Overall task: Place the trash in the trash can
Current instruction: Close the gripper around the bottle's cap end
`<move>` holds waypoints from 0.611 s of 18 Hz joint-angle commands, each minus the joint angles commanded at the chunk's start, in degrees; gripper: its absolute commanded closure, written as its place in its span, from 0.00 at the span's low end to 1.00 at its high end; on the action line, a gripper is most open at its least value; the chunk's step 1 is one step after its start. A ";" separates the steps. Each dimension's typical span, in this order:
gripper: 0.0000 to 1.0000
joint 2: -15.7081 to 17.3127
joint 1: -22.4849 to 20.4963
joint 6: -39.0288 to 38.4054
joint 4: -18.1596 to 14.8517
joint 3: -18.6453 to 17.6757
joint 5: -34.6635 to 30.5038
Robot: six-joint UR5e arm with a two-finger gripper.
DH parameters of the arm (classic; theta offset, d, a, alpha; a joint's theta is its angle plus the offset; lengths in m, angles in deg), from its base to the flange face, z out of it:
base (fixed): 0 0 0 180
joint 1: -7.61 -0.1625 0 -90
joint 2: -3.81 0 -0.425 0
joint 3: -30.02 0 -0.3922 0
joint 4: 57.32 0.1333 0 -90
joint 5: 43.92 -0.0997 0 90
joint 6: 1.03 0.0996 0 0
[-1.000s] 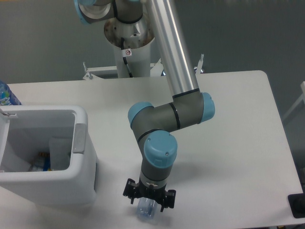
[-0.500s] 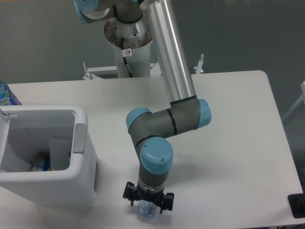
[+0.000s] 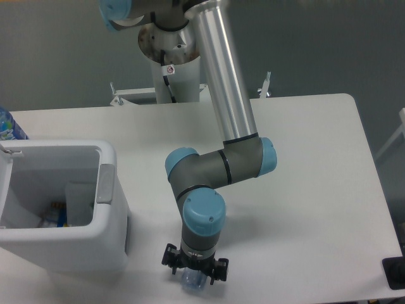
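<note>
Bottle: a clear crushed plastic bottle (image 3: 195,282) shows at the bottom centre of the frame, only its lower end visible beneath the gripper; the rest is hidden by the wrist above it.
Gripper: the black two-finger gripper (image 3: 194,268) points straight down at the bottom centre, its fingers on either side of the bottle and open, so it is not clamped on the bottle.
Bottle height: the bottle rests on the table.
Arm: the grey and light-blue arm (image 3: 218,168) comes down from the top centre, bends at mid-frame and drops to the gripper.
Trash can: the boxy white bin (image 3: 114,250) sits at the left edge, lower left of the frame, open at the top, with a grey latch tab (image 3: 105,183) on its right wall; it is to the left of the gripper and apart from it.
Inside the bin: a few items lie at the bottom, too small to identify.
Table: the white table (image 3: 316,190) carries the bin and spreads across the frame.
Blue-labelled bottle: a bottle with a blue label (image 3: 9,126) peeks in at the far left edge, behind the bin.
</note>
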 joint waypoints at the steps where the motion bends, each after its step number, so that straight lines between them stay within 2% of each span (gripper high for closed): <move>1: 0.08 0.09 0.00 0.00 0.00 0.00 -0.70; 8: 0.30 0.00 0.53 0.00 0.00 -0.09 -2.29; 11: 0.33 0.09 0.53 0.00 0.00 0.00 -2.37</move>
